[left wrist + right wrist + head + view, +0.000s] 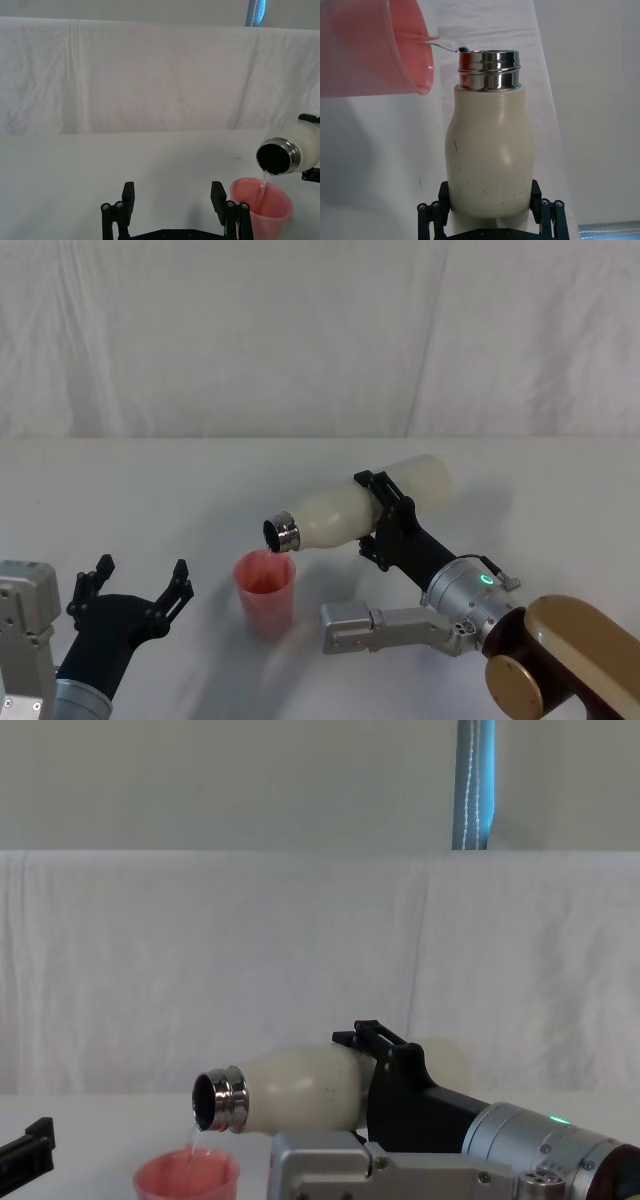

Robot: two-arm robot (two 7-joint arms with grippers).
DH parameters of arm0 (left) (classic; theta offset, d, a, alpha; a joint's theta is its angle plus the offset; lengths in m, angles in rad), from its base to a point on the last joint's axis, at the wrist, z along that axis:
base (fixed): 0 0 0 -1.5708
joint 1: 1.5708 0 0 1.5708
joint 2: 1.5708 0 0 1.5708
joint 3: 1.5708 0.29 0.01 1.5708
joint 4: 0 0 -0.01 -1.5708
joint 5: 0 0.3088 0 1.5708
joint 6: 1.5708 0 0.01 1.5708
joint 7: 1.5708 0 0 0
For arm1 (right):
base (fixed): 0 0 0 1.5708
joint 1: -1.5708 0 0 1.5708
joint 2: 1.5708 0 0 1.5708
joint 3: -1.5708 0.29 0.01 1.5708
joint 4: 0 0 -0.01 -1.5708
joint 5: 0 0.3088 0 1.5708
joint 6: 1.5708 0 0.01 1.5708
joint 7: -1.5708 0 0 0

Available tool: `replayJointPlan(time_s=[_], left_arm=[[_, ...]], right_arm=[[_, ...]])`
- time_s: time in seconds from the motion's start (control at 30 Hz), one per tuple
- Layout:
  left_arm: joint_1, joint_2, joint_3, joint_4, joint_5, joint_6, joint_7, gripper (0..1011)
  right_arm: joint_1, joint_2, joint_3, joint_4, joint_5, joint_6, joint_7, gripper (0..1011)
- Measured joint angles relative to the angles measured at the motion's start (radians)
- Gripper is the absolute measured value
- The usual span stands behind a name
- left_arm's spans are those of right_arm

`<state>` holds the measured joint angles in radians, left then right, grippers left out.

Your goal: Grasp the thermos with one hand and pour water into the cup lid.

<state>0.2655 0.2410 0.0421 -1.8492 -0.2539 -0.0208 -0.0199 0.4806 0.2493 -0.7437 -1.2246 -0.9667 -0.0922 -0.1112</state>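
From the head view, I saw my right gripper [385,521] clamped round the tall cream-white matte thermos [350,508], tipped nearly flat, steel neck over the squat salmon-pink cup lid [266,592] on the white table [150,490]. My left gripper [135,585] sat open, empty, beside the cup. Left wrist view: a thin water stream [264,186] fell into it. Chest view: same tilt.

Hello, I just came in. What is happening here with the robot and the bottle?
The robot is pouring. Its right tool is shut around the body of the thermos and holds it tipped nearly flat, neck over the cup lid on the white table. A thin stream of water runs from the steel neck into the cup. The left tool waits open beside the cup, touching nothing.
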Motion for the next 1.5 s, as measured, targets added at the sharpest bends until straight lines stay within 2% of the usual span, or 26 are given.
replayJointPlan(time_s=[1.5], left_arm=[[0.0,0.0,0.0,0.0,0.0,0.0,0.0,1001]], right_arm=[[0.004,0.006,-0.016,0.003,-0.039,0.025,-0.01,951]])
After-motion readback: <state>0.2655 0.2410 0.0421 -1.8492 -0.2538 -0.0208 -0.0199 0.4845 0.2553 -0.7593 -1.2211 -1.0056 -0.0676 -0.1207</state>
